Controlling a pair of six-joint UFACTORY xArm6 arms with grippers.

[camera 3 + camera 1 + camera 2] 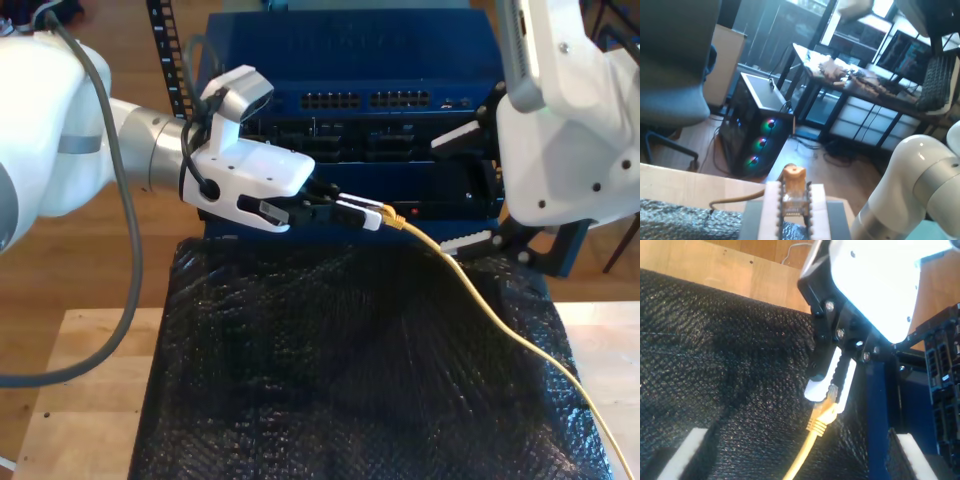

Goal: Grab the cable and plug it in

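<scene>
I see a black textured mat (pixel 340 380) lying on a light wooden table (pixel 85 400). Behind the mat stands a blue rack unit (pixel 350 60) with rows of ports.

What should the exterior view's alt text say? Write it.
My first gripper, reaching in from the exterior view's left, pinches the plug end of the yellow cable in front of a blue rack of network ports. My second gripper stands open at that view's right, above a black mat.

wood floor (pixel 805 165), cluttered desk (pixel 855 82), grey chair (pixel 670 75) (bright daylit windows).
</scene>
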